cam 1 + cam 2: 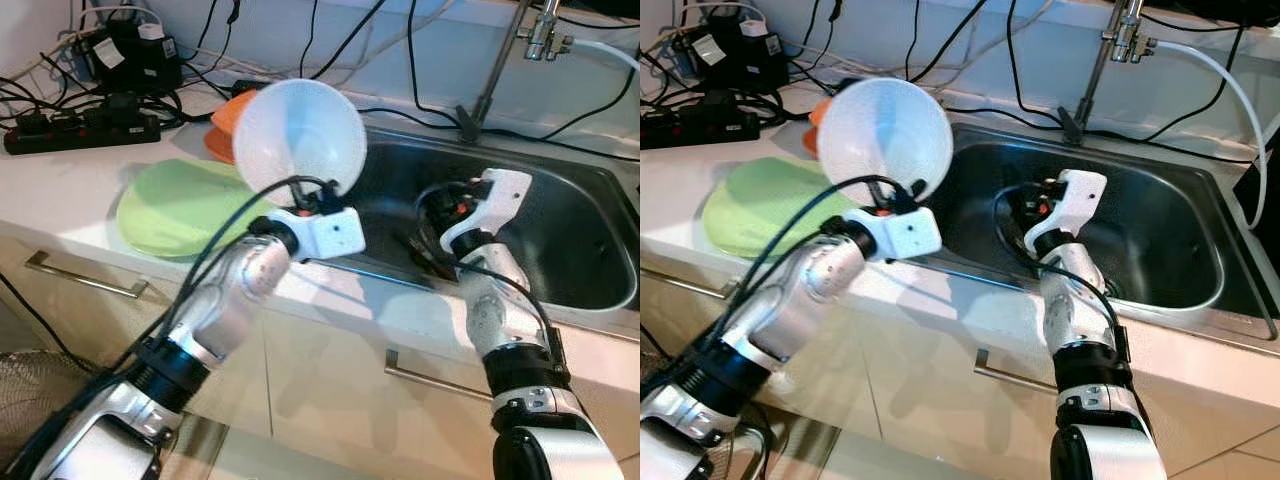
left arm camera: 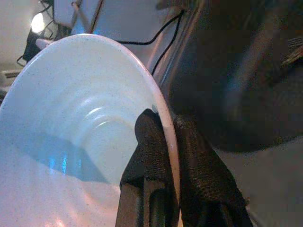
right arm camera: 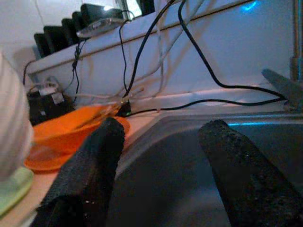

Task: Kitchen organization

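My left gripper (image 1: 318, 196) is shut on the rim of a white speckled bowl (image 1: 298, 135), held tilted on edge above the counter at the sink's left edge. In the left wrist view the two black fingers (image 2: 150, 156) pinch the bowl's rim (image 2: 75, 118). A green plate (image 1: 175, 207) lies flat on the counter under the bowl, with an orange bowl (image 1: 225, 122) behind it. My right gripper (image 1: 425, 235) hangs above the steel sink (image 1: 560, 230); in the right wrist view its fingers (image 3: 94, 165) stand open with nothing between them.
A black power strip (image 1: 80, 130) and several cables lie along the back of the counter. The faucet (image 1: 535, 35) rises behind the sink with a white hose (image 1: 1230, 80). Cabinet drawers with metal handles (image 1: 85, 275) sit below the counter edge.
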Controlling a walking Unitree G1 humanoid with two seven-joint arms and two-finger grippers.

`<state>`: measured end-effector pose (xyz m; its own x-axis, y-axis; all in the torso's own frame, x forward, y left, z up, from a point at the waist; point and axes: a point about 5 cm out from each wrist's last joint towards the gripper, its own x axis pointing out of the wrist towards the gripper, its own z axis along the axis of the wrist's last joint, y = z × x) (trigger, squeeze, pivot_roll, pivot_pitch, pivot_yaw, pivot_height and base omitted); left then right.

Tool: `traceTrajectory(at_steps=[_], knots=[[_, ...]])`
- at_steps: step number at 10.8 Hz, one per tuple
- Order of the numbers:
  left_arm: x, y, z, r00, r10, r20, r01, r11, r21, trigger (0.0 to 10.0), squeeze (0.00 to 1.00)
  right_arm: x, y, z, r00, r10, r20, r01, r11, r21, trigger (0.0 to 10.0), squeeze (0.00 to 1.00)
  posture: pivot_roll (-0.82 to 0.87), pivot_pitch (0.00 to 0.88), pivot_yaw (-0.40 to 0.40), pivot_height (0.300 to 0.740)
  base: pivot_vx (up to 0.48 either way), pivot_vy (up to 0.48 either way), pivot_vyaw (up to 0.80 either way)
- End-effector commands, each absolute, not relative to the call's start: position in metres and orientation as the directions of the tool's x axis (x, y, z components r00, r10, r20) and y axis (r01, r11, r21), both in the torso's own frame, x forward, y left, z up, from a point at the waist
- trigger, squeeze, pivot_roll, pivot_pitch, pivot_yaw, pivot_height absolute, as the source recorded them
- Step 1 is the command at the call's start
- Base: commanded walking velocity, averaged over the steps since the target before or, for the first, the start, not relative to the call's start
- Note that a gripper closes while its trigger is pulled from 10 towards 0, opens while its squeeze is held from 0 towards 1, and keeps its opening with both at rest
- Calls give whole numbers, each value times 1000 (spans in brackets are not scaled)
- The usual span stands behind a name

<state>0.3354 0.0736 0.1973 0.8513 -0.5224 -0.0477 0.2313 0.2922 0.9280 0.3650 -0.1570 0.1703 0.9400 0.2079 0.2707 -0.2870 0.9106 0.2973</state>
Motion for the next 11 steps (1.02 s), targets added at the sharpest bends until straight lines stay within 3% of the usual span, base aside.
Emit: traceTrajectory(at_steps=[1,2,7,11], knots=[[334,70,200,838,-544,-37,224,281,933,10000,0,367,-157,185,923,215,320,-314,900,301,10000,1000,216,0,-40,740,0,0,0],[335,66,197,825,-564,-50,239,268,933,10000,0,364,-144,198,884,288,368,-405,864,298,10000,0,214,0,-37,740,0,0,0],[332,57,193,795,-602,-72,276,254,927,10000,0,354,-125,204,816,419,398,-549,777,308,10000,0,214,0,-39,740,0,0,0],[331,53,195,778,-624,-64,270,242,932,10000,0,353,-122,201,818,430,383,-555,765,326,10000,0,218,0,-43,740,0,0,0]])
